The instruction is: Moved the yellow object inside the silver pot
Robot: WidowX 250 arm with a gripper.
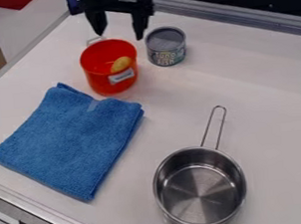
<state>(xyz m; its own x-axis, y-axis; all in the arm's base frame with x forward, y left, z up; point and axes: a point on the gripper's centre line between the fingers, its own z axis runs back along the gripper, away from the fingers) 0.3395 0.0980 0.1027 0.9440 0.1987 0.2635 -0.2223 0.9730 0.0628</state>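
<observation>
- The black gripper (119, 36) hangs at the top of the view, just over the far side of the red container; its two fingers (96, 21) stand apart, with a gap between their tips.
- The yellow object (120, 64) lies inside the red container (102, 78) (not in the pot), against the inner wall on the right side of the view.
- That container stands upright, open at the top, with a pale label (121, 76) on its outer wall, below the yellow object.
- A can (167, 56) stands upright just beside it, to the right in the view; its round top is grey, and print runs around its side.
- The silver pot (199, 189) sits upright near the bottom of the view, well apart from the red container; its shiny inner base is visible, and its long wire handle (205, 127) points towards the top.
- A folded blue cloth (69, 137) lies flat on the white table (266, 103), near the red container (on its lower-left side in the view).
</observation>
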